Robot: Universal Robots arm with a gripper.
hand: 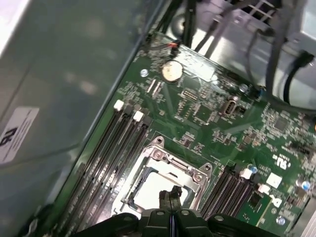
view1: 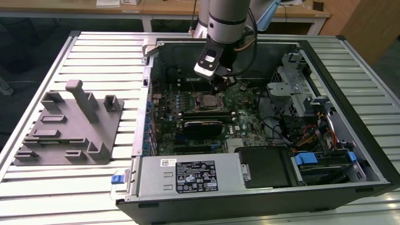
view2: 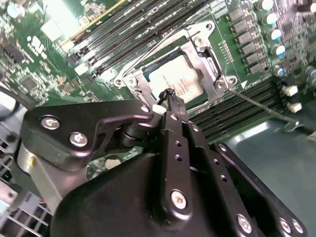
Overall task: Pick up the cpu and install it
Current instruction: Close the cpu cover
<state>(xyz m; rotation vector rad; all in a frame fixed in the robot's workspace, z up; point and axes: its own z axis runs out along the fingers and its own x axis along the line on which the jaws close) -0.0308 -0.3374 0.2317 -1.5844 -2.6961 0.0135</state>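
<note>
Here we are, deep inside the open computer case (view1: 359, 112), and all eyes go to the motherboard socket (view2: 208, 55). The cpu (view2: 177, 79) lies flat inside that socket's metal frame, its pale top facing up. The gripper (view2: 170, 96) hangs right over it, at the cpu's edge, with its two fingertips pressed together and nothing visible between them. The first wrist view shows the same closed tips (hand: 170, 194) over the pale square (hand: 148, 191); whether they touch the lid, I cannot tell. Whether the frame is latched down is also unclear, though a thin wire lever (view2: 261, 106) lies just beside the socket. As for handling, this chip looks light, stiff and thin, with a smooth metal lid that would likely slip under a pinch from above. Opposite edges look like the sensible hold, since the underside and the socket's contacts are probably delicate. Memory slots (view2: 133, 24) run along both sides of the socket, and a coin cell battery (hand: 171, 70) sits further off on the board. For writing, there is faint print on the cpu's lid, too small to make out. A white sticker (hand: 17, 133) is on the case wall, and printed labels (view1: 196, 176) are on the power supply, well away from the socket. The grey fixture block (view1: 69, 124) sits outside the case, far off to the exterior view's left of the socket.
</note>
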